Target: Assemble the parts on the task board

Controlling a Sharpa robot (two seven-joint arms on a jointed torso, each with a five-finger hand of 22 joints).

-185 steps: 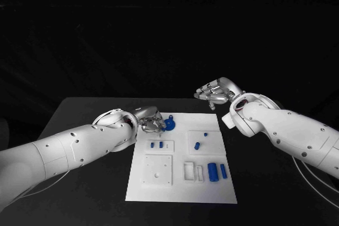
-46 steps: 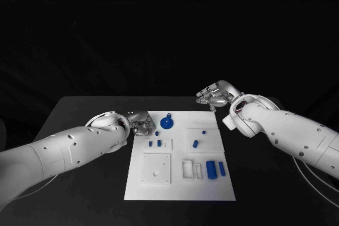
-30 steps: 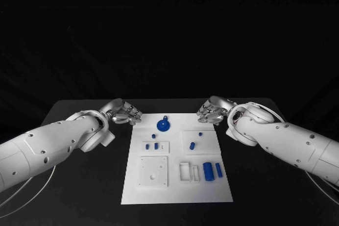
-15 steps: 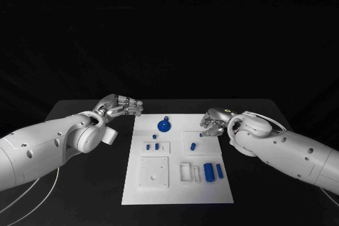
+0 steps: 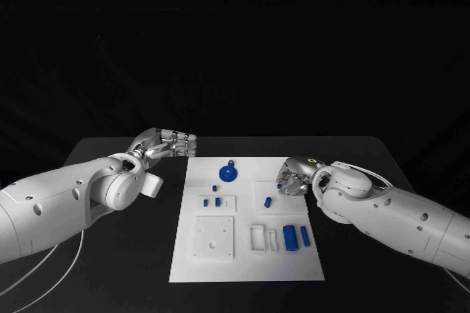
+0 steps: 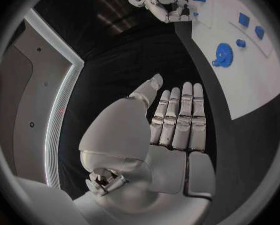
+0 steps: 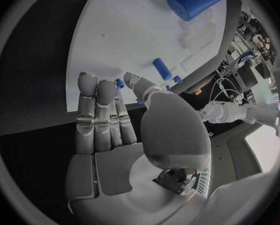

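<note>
The task board [image 5: 245, 259] lies flat in the middle of the black table [image 5: 108, 259]; the blue parts rest on it: a round disc part [image 5: 227, 173] at the far end, two small pegs [image 5: 210, 201] in a raised frame on the left side, a short peg [image 5: 267, 201] in the frame on the right side, a thick cylinder [image 5: 289, 235] and a slimmer bar [image 5: 305, 236] side by side at the near right; the left hand [image 5: 166, 144] hangs above the bare table just off the far left corner of the board, fingers [image 6: 177, 120] straight and side by side, palm free of any part; the right hand [image 5: 294, 177] is at the right edge of the board, near the short peg; its fingers [image 7: 99, 110] reach over the board and hold nothing
</note>
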